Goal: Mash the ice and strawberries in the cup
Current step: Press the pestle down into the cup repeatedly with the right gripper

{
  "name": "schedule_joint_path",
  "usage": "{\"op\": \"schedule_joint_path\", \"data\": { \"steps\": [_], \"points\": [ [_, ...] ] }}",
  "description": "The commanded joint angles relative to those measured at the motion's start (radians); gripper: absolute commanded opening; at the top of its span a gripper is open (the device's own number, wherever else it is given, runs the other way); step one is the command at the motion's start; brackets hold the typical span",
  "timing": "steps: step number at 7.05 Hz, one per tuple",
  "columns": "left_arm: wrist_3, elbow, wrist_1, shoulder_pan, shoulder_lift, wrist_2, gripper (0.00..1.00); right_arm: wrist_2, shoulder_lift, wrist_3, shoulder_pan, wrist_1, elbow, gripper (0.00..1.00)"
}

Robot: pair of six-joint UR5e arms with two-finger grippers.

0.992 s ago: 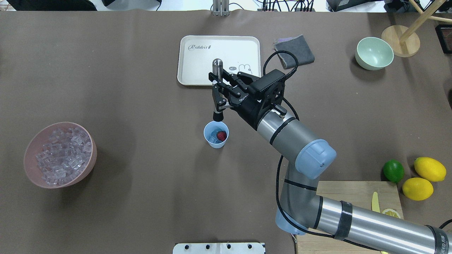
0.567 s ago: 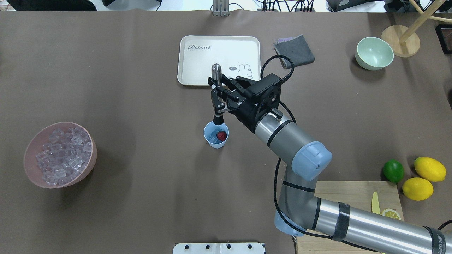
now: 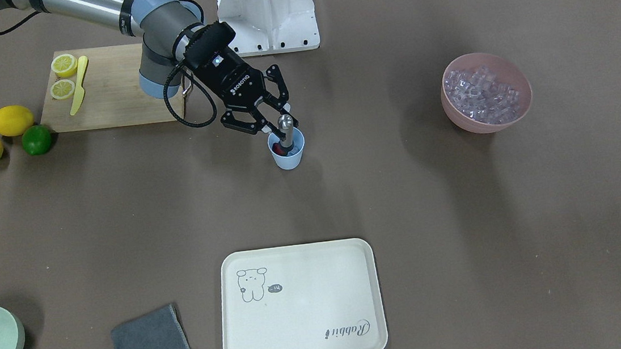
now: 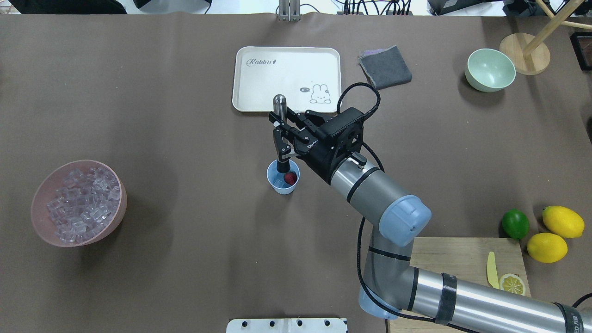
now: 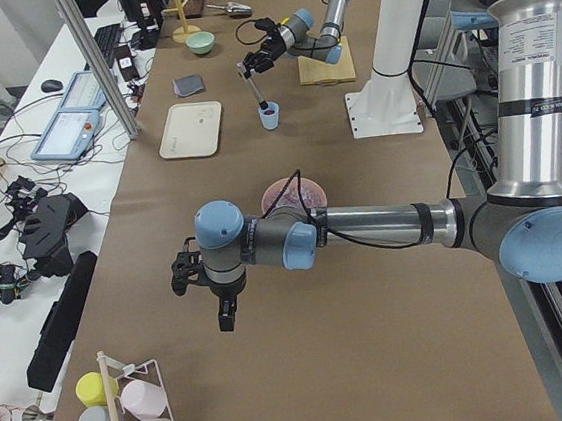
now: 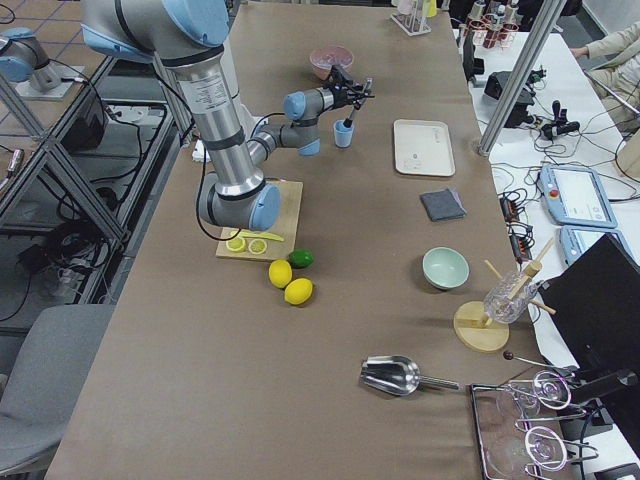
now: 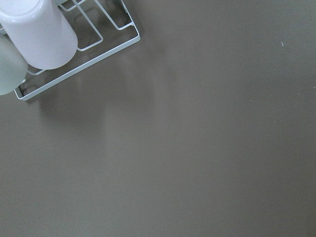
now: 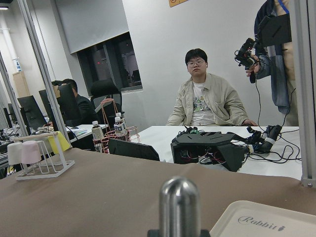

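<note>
One second has brought the right gripper (image 4: 279,134) lower and nearer the robot. Its jaws are clamped on the shaft of a steel muddler (image 4: 279,102). The tool's black foot, which hung just above the far rim of the cup (image 4: 284,191), is now down inside it. The strawberry (image 4: 290,178) lies in the cup, seemingly whole, with the foot right beside it and perhaps touching. Pale ice (image 4: 277,182) sits beside the fruit, and more fills the pink bowl (image 4: 39,229) well apart on the robot's left. The approach looks finished and mashing proper is about to begin, with nothing visibly crushed yet. The cup stands unheld on the table, so an off-centre press could tip it. The left gripper (image 5: 224,315) hangs over bare table far off; whether its jaws are apart or together cannot be told
</note>
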Motion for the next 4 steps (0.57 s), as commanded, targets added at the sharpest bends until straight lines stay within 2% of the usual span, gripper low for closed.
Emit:
{"op": "schedule_joint_path", "data": {
  "steps": [1, 4],
  "points": [
    [0.001, -0.002, -0.001, 0.0, 0.002, 0.0, 0.98, -0.01, -0.005, 0.001, -0.01, -0.002, -0.002, 0.0],
    [0.001, -0.005, -0.001, 0.0, 0.004, 0.0, 0.98, -0.01, 0.002, 0.007, -0.017, 0.001, -0.039, 0.0]
  ]
}}
